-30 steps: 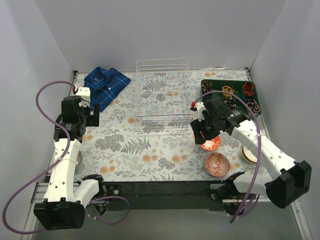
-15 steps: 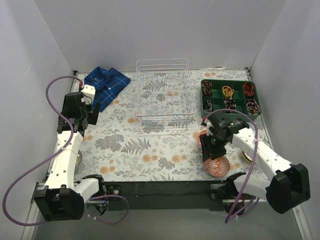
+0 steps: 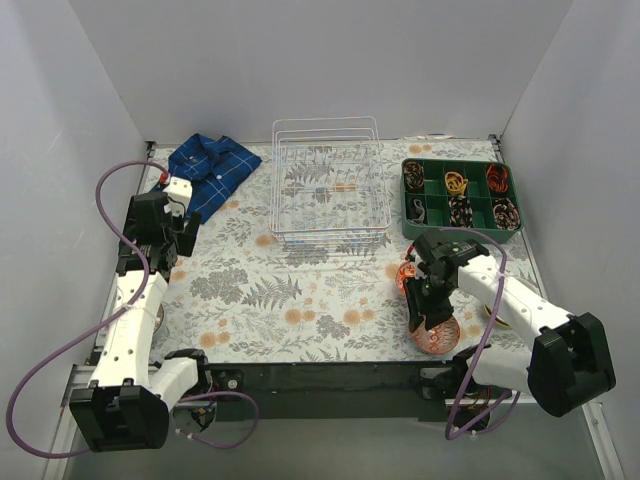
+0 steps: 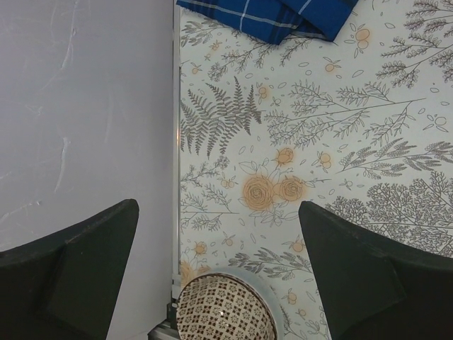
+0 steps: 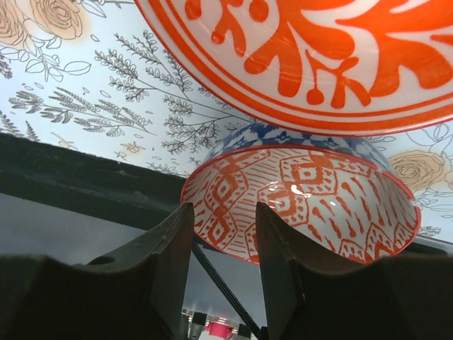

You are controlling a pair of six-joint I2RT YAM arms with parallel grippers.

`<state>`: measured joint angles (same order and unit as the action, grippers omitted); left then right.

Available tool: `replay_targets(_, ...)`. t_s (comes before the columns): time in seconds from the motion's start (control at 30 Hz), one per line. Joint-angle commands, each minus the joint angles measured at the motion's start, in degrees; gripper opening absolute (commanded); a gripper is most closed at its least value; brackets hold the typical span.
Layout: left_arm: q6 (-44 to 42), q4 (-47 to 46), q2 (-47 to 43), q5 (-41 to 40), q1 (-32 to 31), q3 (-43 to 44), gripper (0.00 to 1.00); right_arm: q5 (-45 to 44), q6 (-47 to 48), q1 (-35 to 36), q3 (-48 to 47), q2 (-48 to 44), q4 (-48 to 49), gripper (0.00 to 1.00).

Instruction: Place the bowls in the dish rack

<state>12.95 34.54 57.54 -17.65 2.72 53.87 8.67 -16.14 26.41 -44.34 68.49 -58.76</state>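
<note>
**Bowls outside the rack**

The dish rack [image 3: 325,190] stands far-centre on the table [image 3: 300,300]. The top view seems to show four bowls, all outside it. The right wrist view shows the right gripper [image 5: 223,212] straddling the red-patterned bowl [image 5: 318,205] at its rim, beside an orange bowl [image 5: 304,57]; I cannot tell whether it grasps. The left gripper [image 4: 218,207] gapes wide above a brown bowl [image 4: 225,315].

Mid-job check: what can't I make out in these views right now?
- Brown bowl: cut by left wrist view's bottom edge; mostly under left arm in top view.
- Red bowl: right wrist view, fingers hide whether the jaws pinch its rim.
- Orange bowl: cut by that view's top edge.
- Green tray contents: too small in top view.
</note>
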Motion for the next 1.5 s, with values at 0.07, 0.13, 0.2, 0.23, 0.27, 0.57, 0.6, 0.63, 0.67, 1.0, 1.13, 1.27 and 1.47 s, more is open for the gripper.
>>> replay_targets(0.07,0.93,0.17,-2.34,-1.25,-0.08,-0.25,0.98,-2.25,-1.61,2.76,0.39,0.5,0.84,0.46)
replay_targets(0.13,1.46,0.43,-2.43,-1.25,-0.08,0.18,0.98,-1.99,-1.87,3.29,0.39,0.68,1.54,0.44)
replay_targets(0.2,2.34,0.87,-2.34,-1.25,-0.17,0.45,0.98,-1.72,-2.14,4.26,-0.31,0.51,1.98,0.43)
replay_targets(0.23,2.6,1.05,-2.43,-1.25,-0.09,0.54,0.98,-1.72,-2.14,4.52,-1.27,0.33,1.99,0.42)
replay_targets(0.27,3.04,1.49,-2.52,-1.07,-0.08,0.54,0.98,-1.72,-2.14,5.48,-1.8,0.16,1.9,0.43)
replay_targets(0.57,5.5,2.63,-2.96,-0.19,-0.08,0.45,0.98,-4.1,-1.18,7.33,-10.41,-0.11,-0.12,0.42)
replay_targets(0.6,5.85,2.72,-2.78,0.07,-0.17,0.71,0.98,-3.83,-0.91,7.77,-10.68,0.06,-0.12,0.42)
replay_targets(0.63,6.64,2.72,-2.52,0.07,-0.09,0.89,0.98,-4.01,-0.74,8.47,-10.94,0.24,-0.12,0.44)
replay_targets(0.67,7.08,2.72,-1.91,0.07,-0.08,1.15,0.98,-4.27,-0.65,8.74,-10.69,0.24,0.14,0.45)
replay_targets(1.0,9.29,4.04,-1.73,-1.6,-0.17,2.38,0.97,-6.37,-3.72,12.08,-10.24,5.51,0.58,0.48)
replay_targets(1.13,9.72,4.39,-2.69,-2.56,-0.09,1.94,0.97,-8.31,-5.3,13.05,-10.68,7.1,-0.56,0.49)
replay_targets(1.27,10.34,4.92,-3.48,-3.0,-0.08,1.25,0.97,-8.4,-6.45,13.49,-9.46,7.01,-0.91,0.49)
replay_targets(1.47,10.43,4.83,-4.28,-3.71,-0.17,0.71,0.97,-10.51,-6.97,13.75,-5.24,7.27,-0.74,0.45)
